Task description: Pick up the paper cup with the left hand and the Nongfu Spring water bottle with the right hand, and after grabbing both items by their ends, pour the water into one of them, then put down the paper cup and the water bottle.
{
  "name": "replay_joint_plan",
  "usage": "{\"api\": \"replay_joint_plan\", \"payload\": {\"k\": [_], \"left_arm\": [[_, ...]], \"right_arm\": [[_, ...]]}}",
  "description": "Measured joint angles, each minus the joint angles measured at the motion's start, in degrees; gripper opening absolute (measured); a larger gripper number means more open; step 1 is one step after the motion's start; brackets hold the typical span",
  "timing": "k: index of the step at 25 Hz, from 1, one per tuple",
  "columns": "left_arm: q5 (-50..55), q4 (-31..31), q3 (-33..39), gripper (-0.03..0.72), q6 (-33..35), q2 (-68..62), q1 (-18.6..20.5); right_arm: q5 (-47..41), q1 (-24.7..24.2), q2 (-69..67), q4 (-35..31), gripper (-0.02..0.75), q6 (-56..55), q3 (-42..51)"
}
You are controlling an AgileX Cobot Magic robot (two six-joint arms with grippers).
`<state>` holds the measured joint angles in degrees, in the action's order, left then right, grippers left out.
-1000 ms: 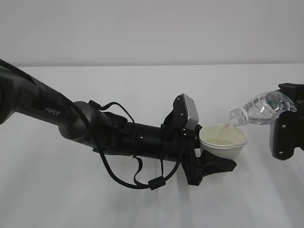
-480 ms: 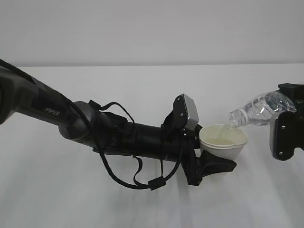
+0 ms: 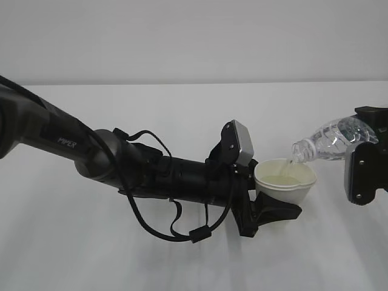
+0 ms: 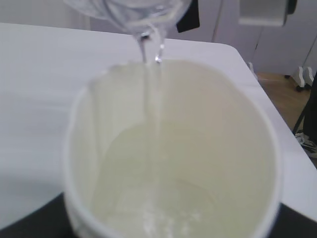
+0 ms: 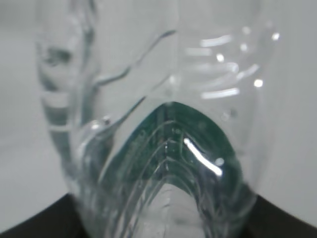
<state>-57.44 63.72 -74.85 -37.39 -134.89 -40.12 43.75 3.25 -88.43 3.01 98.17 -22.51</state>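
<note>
Right of frame centre you are gripping the paper cup [image 3: 285, 180] in the left hand [image 3: 267, 209], while the right hand [image 3: 364, 167], at the right edge, is clamping the tilted Nongfu Spring water bottle [image 3: 330, 139], which is pouring water [image 4: 151, 74].

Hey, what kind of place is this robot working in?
Probably a robotics lab or test room: a bare white table against a plain pale wall, and, in the left wrist view, a wooden floor past the table's edge. Nothing homely shows.
</note>
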Motion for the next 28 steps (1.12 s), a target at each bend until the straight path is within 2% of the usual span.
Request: {"api": "replay_joint_plan", "payload": {"k": [28], "left_arm": [[0.0,0.3,0.0,0.428,0.0,0.0,0.0]], "right_arm": [[-0.3,0.0,0.0,1.0,0.375,0.0,0.0]]}}
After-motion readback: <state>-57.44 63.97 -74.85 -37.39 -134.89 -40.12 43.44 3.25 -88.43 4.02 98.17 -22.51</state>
